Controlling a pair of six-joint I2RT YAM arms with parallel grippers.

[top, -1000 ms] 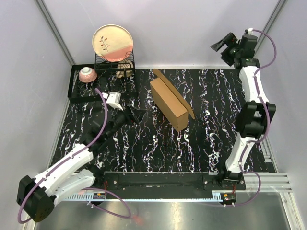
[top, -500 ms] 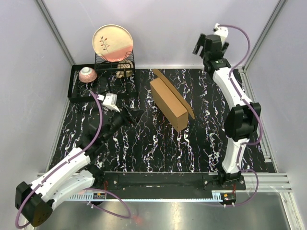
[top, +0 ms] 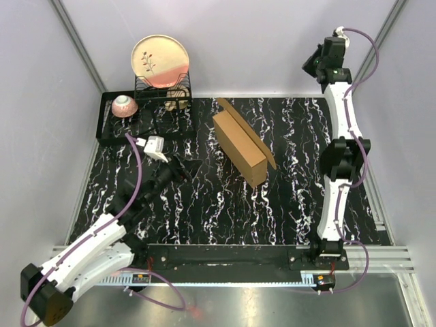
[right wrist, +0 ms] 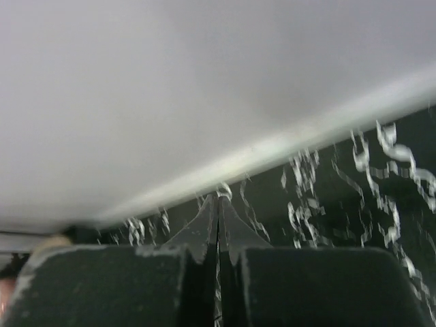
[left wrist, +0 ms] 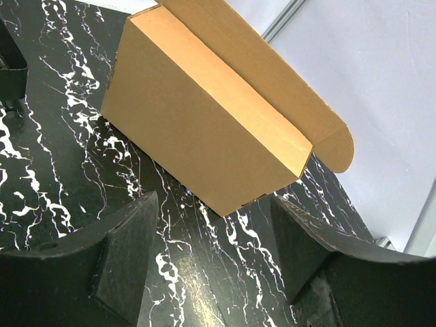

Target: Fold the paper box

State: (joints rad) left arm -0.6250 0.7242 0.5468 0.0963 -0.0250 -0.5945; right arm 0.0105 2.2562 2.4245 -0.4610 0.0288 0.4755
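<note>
Paper box sits unmoved mid-tabletop, its long lid flap open along its right side. Within the last second the right gripper swung along the rear wall and back to the far corner, high up, and its fingers snapped together on nothing. The left gripper eased back slightly, fingers apart, facing it without touching. Folding looks paused, with neither arm engaged. The right wrist view is blurred and misses it. Its inside and end flaps are hidden.
</note>
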